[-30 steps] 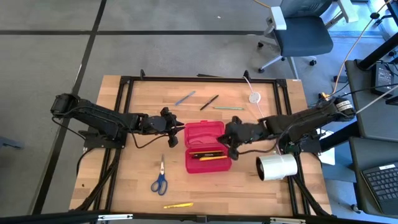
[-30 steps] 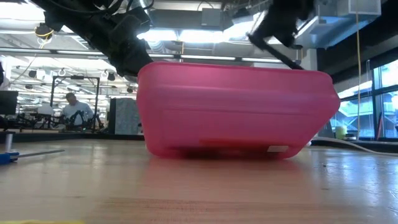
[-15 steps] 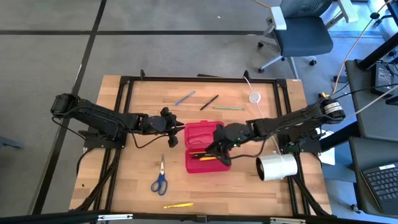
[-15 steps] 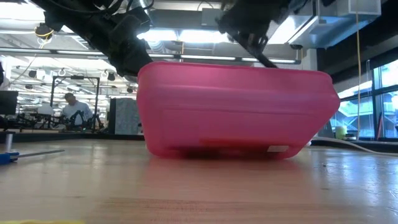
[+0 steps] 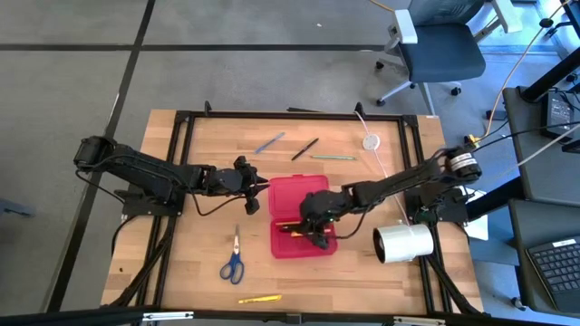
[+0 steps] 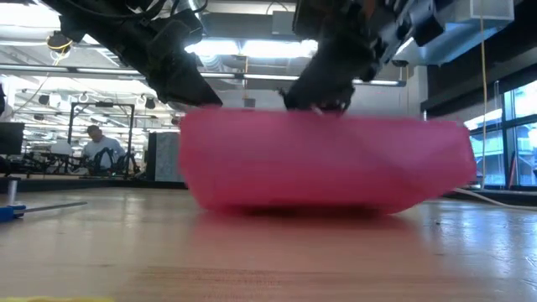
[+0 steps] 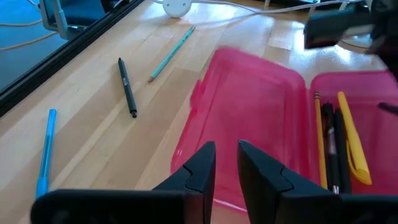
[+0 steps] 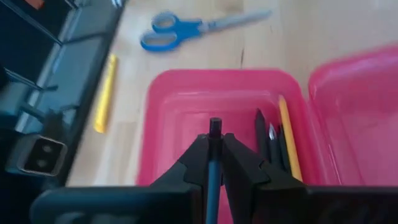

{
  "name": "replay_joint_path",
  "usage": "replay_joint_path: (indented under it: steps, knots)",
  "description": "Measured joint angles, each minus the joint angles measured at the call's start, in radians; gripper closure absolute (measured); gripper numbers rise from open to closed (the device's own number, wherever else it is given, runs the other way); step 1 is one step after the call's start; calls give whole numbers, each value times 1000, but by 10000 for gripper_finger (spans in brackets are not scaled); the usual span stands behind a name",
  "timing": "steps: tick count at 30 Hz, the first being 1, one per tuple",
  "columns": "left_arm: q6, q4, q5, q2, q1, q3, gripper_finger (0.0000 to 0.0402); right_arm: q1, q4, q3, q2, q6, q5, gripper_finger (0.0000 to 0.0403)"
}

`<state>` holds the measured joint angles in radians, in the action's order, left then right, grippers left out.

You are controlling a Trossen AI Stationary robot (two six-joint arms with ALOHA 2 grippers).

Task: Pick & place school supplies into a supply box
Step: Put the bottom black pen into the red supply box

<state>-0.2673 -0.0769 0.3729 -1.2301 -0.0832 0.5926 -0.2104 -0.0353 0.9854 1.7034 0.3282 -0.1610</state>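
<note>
Red translucent plastic supply box [image 5: 299, 215]: lower dark thin pen [image 8: 214, 167], clamped in right hand [image 8: 214, 163], beside pencils inside before release. Left hand [image 7: 225, 163] nearly closed, holding nothing.

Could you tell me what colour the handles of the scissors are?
Blue; the scissors show best in the right wrist view.

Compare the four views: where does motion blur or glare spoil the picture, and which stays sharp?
Low view: the red box is smeared by motion, ceiling lights glare behind. Right wrist view: the scissors are softly blurred. Left wrist view: the black pen is crisp. High view: evenly lit, sharp.
</note>
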Motion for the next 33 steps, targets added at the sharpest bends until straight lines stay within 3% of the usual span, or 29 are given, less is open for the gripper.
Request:
replay_joint_path:
  steps: [12,20,33]
  knots:
    - [0,7,0,0,0,0,343,-2,-85,0,127,-44,-3,364]
    - [0,7,0,0,0,0,339,-3,-161,0,189,-53,-128,364]
    - [0,7,0,0,0,0,339,-3,-171,0,203,-72,-182,363]
